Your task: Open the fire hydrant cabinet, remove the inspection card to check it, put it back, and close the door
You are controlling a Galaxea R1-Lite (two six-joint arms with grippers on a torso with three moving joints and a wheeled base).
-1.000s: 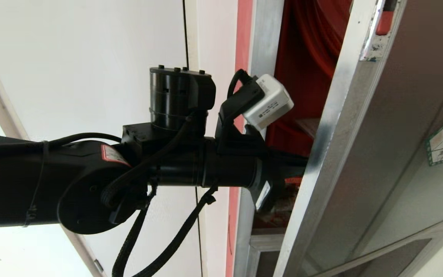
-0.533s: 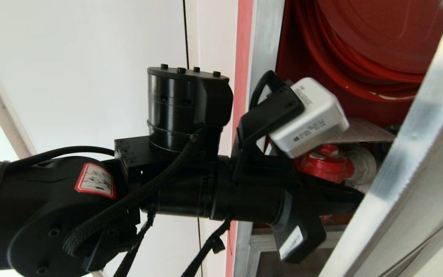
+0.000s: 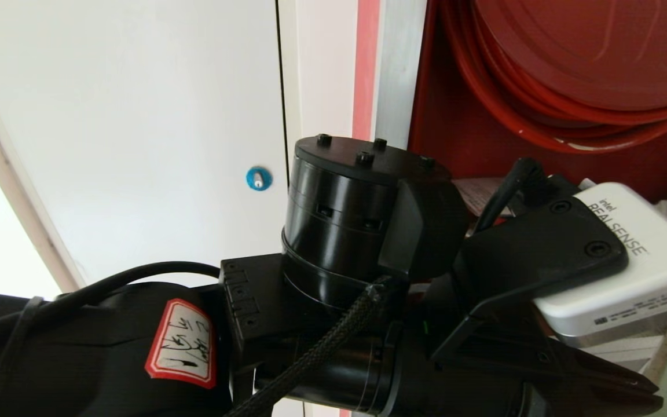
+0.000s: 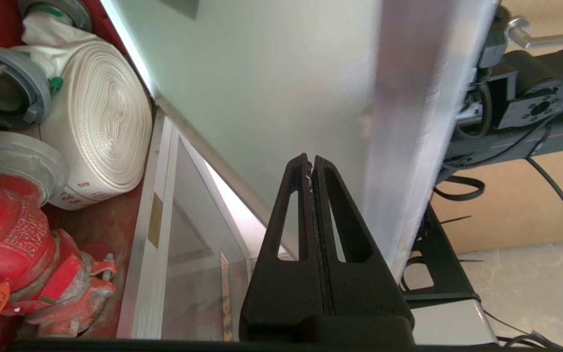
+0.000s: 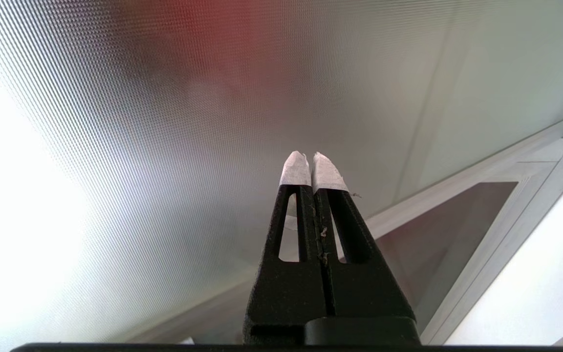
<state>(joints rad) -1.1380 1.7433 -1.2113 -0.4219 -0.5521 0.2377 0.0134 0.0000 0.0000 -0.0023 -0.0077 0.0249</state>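
left hand [image 4: 312, 164]: fingers pressed together, holding nothing, tips close to the inner face of the door near its aluminium edge; whether they touch it cannot be told.
right hand [image 5: 313, 161]: white-taped fingers pressed together, empty, pointing at frosted glass.
left arm [image 3: 333, 324]: fills the lower part of the head view, its white wrist camera [image 3: 629, 272] in front of the cabinet opening.
fire hydrant cabinet [image 3: 461, 139]: open, red interior showing beside its silver frame.
door [image 4: 271, 78]: swung away from the opening; pale glass and blurred aluminium edge in the left wrist view.
hose reel [image 3: 576, 63]: red, in the upper part of the cabinet.
valve [image 4: 12, 249]: red, low in the cabinet, orange tag hanging by it.
rolled hose [image 4: 98, 117]: white coil inside the cabinet, just beside the valve.
inspection card: cannot be made out with certainty.
white door [image 3: 136, 127]: left of the cabinet, with a blue round lock [image 3: 258, 178].
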